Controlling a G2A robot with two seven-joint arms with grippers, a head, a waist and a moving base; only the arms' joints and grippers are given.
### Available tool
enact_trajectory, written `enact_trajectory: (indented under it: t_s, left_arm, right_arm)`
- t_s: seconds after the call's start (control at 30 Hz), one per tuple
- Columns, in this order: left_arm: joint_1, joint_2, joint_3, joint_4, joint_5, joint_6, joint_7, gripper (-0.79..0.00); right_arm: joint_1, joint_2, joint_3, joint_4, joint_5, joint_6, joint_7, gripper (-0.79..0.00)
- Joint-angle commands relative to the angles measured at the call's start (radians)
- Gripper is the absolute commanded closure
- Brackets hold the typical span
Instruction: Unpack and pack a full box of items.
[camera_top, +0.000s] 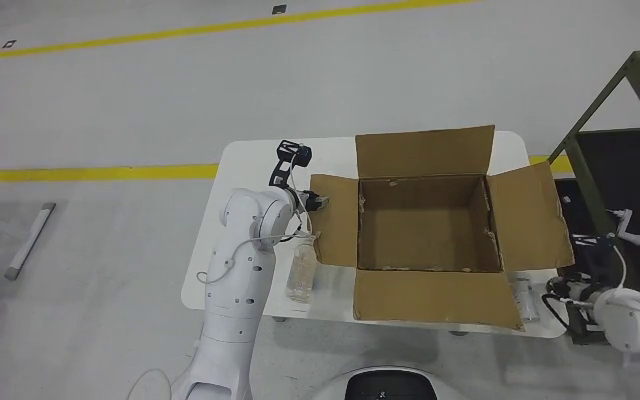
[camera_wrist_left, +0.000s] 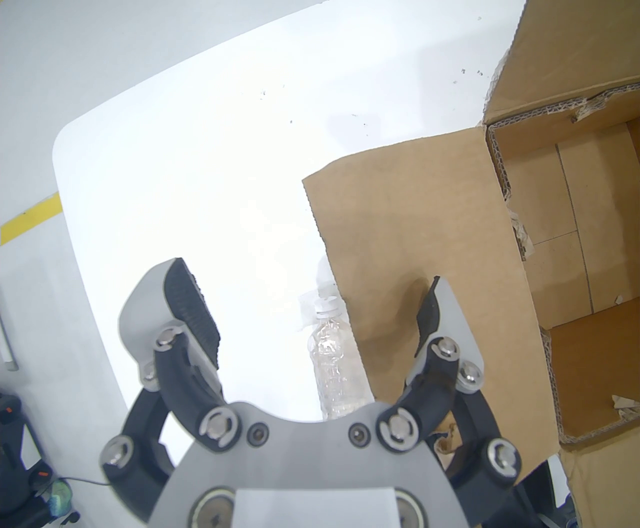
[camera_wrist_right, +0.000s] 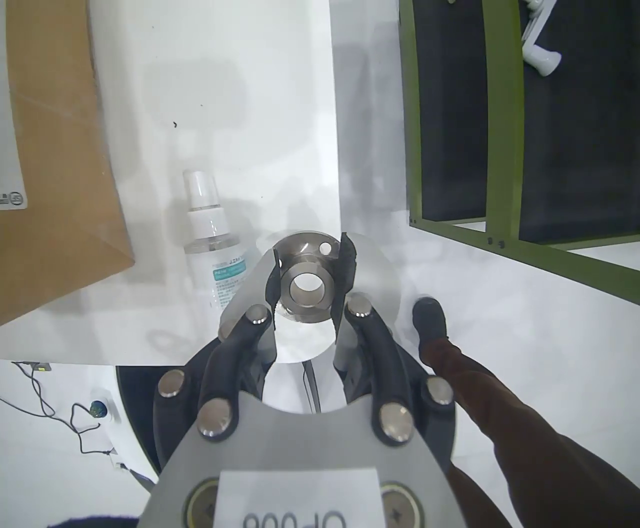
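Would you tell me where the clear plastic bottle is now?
In the top view, the clear plastic bottle lies on the white table beside the open cardboard box's left flap.

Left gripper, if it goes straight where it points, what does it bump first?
Probably the clear plastic bottle lying on the white table beside the cardboard box's flap. The open left gripper points down near its cap; depth is unclear, so the flap edge might come first.
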Motion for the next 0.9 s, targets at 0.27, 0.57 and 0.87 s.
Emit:
enact_trajectory:
  t_s: [0.27, 0.57, 0.87]
  left_arm:
    - [0.0, 0.0, 0.0, 0.0, 0.0, 0.0, 0.0, -0.785]
    - [0.0, 0.0, 0.0, 0.0, 0.0, 0.0, 0.0, -0.785]
    - [0.0, 0.0, 0.0, 0.0, 0.0, 0.0, 0.0, -0.785]
  right_arm:
    - [0.035, 0.002, -0.069, 0.093, -0.039, -0.009, -0.027, 0.0]
    - [0.06, 0.005, -0.09, 0.142, -0.052, -0.017, -0.04, -0.32]
    - [0.075, 0.013, 0.011, 0.087, 0.053, 0.002, -0.036, -0.785]
